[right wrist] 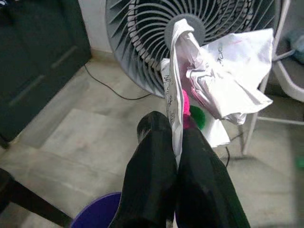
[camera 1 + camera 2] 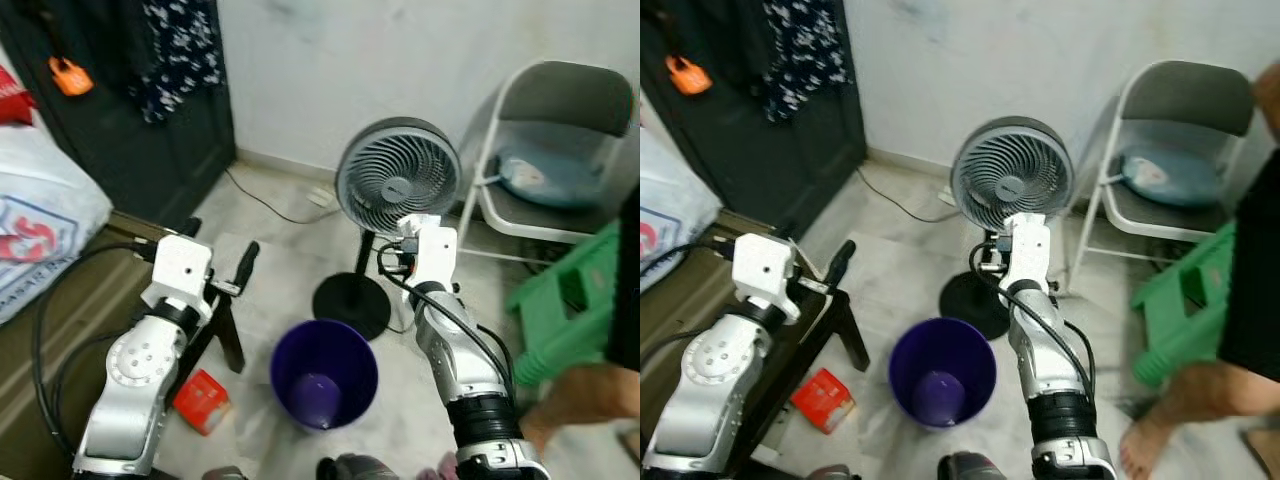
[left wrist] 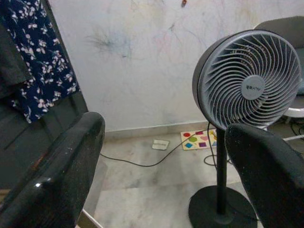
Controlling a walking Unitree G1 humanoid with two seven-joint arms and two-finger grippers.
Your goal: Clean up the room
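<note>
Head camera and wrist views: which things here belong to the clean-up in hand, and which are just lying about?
In the job:
- crumpled paper, pinched in the right gripper
- purple bin, below it
- left gripper, open, holding nothing

Just there:
- red packet on the floor
- standing fan
- folding chair
- green stool
- person's foot

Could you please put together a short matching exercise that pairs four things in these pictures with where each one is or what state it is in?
Things:
1. crumpled paper
2. purple bin
3. red box
4. left gripper

Places or states:
A. lying on the floor by the robot's left arm
B. open, holding nothing
C. pinched in the right gripper
D. standing on the floor in front of the fan

Pairs: 1-C, 2-D, 3-A, 4-B
</note>
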